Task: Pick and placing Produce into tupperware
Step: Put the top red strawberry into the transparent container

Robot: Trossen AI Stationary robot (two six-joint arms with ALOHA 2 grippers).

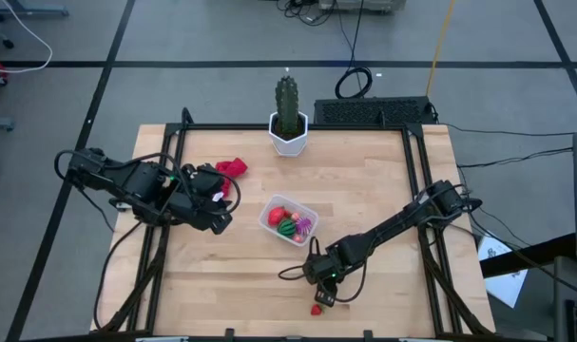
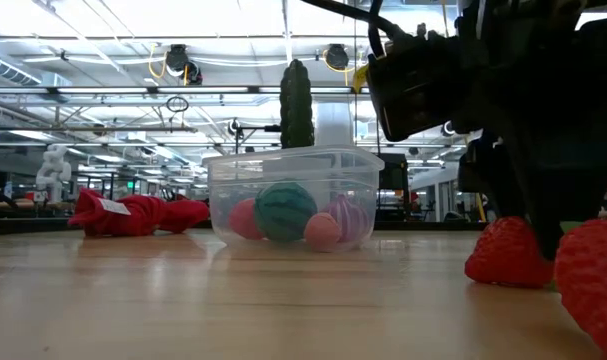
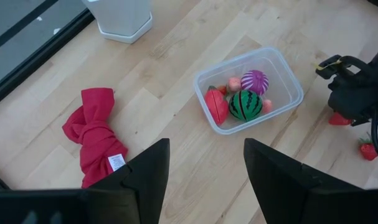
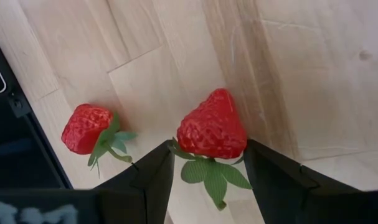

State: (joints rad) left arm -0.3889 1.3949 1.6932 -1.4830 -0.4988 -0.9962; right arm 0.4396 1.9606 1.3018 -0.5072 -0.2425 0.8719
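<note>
Tub (image 1: 290, 219): clear, near the middle of the tabletop (image 1: 383, 190), its long axis running diagonally from the far left toward the near right.
Tub contents: a green striped ball (image 3: 245, 104), a red oval (image 3: 216, 106) lying with its long axis across the tub's short side, a purple ball (image 3: 255, 81) and pink bits (image 3: 235, 83).
Strawberry A (image 4: 212, 126): on the tabletop near the near edge, right of centre, between the fingers of the right gripper; in the right wrist view its tip pointed away from the camera and its leaves toward it.
Strawberry B (image 4: 86, 128): lay just beside the first, apart from it, by the tabletop's near edge, tip pointing away from the first berry.
Right gripper (image 4: 207, 168): low over the tabletop, fingers either side of strawberry A's leafy end; whether they pinched it or only flanked it, I could not tell.
Left gripper (image 3: 204, 171): raised over the left part of the tabletop, fingers spread with nothing between them.
Red cloth (image 1: 231, 169): bunched near the far left corner.
Cactus (image 1: 287, 104): upright in a white pot (image 1: 288, 136) at the middle of the far edge.
</note>
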